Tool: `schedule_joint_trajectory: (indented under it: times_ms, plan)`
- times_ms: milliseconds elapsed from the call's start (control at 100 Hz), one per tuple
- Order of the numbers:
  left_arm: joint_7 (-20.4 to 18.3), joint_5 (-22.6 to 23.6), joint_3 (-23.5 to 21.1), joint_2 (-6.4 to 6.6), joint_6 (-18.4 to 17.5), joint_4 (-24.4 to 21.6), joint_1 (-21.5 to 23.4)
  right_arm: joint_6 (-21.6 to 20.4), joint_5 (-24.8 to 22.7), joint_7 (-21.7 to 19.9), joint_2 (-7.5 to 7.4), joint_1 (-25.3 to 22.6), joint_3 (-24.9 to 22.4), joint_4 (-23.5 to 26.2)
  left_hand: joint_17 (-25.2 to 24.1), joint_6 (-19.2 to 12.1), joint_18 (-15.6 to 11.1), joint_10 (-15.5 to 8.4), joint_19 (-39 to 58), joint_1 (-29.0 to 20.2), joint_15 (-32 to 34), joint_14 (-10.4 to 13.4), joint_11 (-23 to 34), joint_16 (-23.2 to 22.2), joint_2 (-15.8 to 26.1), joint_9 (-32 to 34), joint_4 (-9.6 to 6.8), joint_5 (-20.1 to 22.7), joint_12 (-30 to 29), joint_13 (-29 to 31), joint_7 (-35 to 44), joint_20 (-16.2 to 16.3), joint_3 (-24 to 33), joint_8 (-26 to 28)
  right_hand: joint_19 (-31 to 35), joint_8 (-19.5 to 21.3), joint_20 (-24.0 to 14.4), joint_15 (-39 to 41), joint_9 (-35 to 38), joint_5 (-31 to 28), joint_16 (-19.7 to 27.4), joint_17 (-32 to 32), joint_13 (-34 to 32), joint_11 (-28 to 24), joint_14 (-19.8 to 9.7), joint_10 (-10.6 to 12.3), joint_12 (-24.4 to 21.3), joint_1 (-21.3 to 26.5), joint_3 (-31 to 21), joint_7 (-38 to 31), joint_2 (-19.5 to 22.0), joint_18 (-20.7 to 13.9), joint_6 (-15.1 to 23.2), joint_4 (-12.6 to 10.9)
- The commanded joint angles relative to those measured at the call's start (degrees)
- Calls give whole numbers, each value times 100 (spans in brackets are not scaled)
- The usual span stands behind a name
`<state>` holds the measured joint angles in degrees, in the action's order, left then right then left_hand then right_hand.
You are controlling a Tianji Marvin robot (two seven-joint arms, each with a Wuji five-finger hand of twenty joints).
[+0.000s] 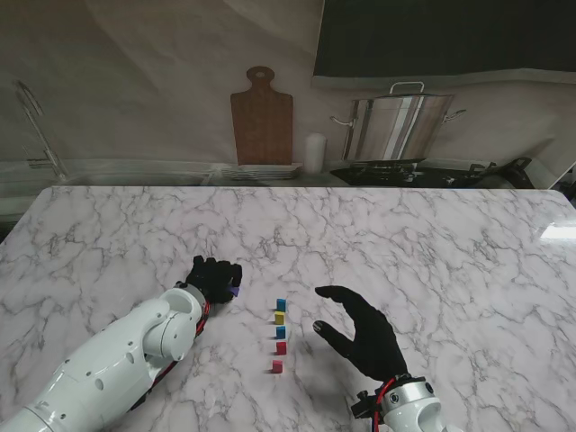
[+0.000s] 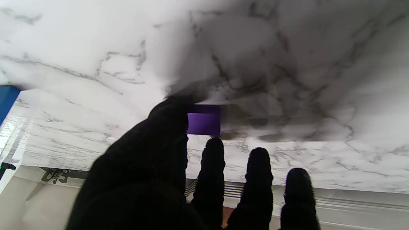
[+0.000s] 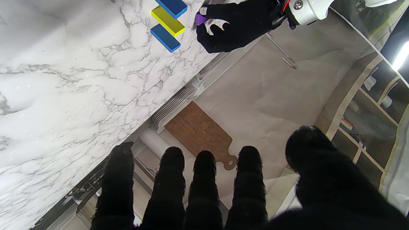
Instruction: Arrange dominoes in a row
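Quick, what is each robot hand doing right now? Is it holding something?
Left robot hand: fingers at the purple domino; whether it grips it cannot be told.
Right robot hand: open, holding nothing, beside the row of dominoes.

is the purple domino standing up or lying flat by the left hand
Cannot tell. The left hand covers most of the purple domino; the left wrist view shows only one purple face at the thumb.

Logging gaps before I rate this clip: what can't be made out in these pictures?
- Purple domino: the left hand covers most of it in the stand view; in the left wrist view the thumb hides one end, so grip contact is unclear.
- Red dominoes: cut off in the right wrist view.
- Right hand: only fingers show in its wrist view.
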<state>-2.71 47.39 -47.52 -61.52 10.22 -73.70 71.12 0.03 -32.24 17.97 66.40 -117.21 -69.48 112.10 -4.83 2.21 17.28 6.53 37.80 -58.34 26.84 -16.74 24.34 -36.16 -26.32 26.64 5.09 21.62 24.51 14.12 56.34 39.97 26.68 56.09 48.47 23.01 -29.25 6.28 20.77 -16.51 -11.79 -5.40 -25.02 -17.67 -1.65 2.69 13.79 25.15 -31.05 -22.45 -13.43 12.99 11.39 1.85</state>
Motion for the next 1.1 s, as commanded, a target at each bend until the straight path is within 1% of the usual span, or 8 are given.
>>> schedule_joint_trajectory:
  times_ms: [0, 130, 270, 350, 550, 800, 930, 1090]
  plan:
    - [-96, -7, 26, -18, -34, 63, 17, 12, 6, -3, 7, -34, -2, 18, -31, -116, 11, -59, 212, -344, 84, 58, 147, -81, -55, 146, 24, 30, 58, 167, 763, -20, 48, 391, 119, 2, -79, 120, 6, -15, -53, -16, -113, -98, 3, -4, 32, -95, -83, -42, -102, 11, 60, -48]
    - [-104, -4, 28, -13, -78, 77, 4, 15, 8, -6, 7, -35, -2, 21, -28, -289, 38, -217, 421, -290, 229, 104, 440, -138, -95, 808, 49, 72, 173, 444, 768, 4, 165, 493, 130, 2, -81, 124, 9, -14, -54, -19, -126, -100, 2, -9, 33, -93, -84, -42, -102, 12, 51, -48]
    - [-89, 1, 25, -14, -115, 87, 5, 18, 11, -13, 6, -34, 1, 23, -48, -412, 46, -593, 708, -350, 563, 179, -321, -379, -252, 2335, 89, 166, 1697, 564, 716, -133, 154, 546, 143, 2, -84, 123, 6, -19, -54, -30, -128, -98, 6, -3, 32, -90, -87, -44, -102, 15, 60, -49]
    - [-69, 9, 25, -15, -116, 92, 6, 19, 10, -15, 5, -32, 2, 22, -41, -469, 46, -687, 758, -439, 624, 210, -317, -403, -301, 2657, 72, 199, 1979, 618, 717, -136, 107, 554, 147, 2, -84, 122, 6, -15, -53, -33, -127, -98, 6, -3, 32, -92, -87, -43, -101, 8, 56, -49]
    - [-54, 44, 15, -11, -128, 84, 15, 17, 6, -18, 4, -31, 8, 23, -44, -482, 53, -814, 831, -462, 683, 234, 14, -421, -356, 2714, 102, 116, 2055, 648, 310, -159, 170, 279, 155, 0, -83, 125, 5, -12, -54, -37, -140, -98, 6, -4, 32, -90, -86, -43, -102, 14, 56, -48]
    - [-34, 105, 4, -3, -178, 84, 7, 13, 4, -17, 4, -30, 11, 22, -50, -157, 61, -875, 835, -451, 659, 222, 232, -407, -350, 2632, 98, 249, 1925, 610, -1147, -222, 175, -898, 160, 0, -80, 125, 3, -8, -54, -36, -140, -97, 11, -5, 31, -96, -87, -42, -97, 10, 53, -47]
    - [-29, 114, 5, -2, -197, 89, 1, 14, 4, -19, 3, -31, 10, 23, -52, -237, 69, -774, 728, -359, 636, 158, 192, -410, -196, 2610, 66, 753, 1983, 551, -1138, -280, -2, -1272, 163, 0, -79, 125, 4, -13, -54, -37, -140, -98, 12, -9, 31, -94, -88, -44, -99, 10, 58, -48]
    - [-42, 78, 14, -9, -146, 71, 10, 14, 2, -16, 4, -29, 12, 21, -57, -184, 77, -606, 586, -229, 620, 58, -184, -462, 73, 2464, -37, 873, 2290, 447, -765, -281, -414, -1638, 163, 1, -77, 125, 3, -16, -54, -36, -142, -100, 12, -3, 32, -89, -89, -46, -100, 15, 53, -50]
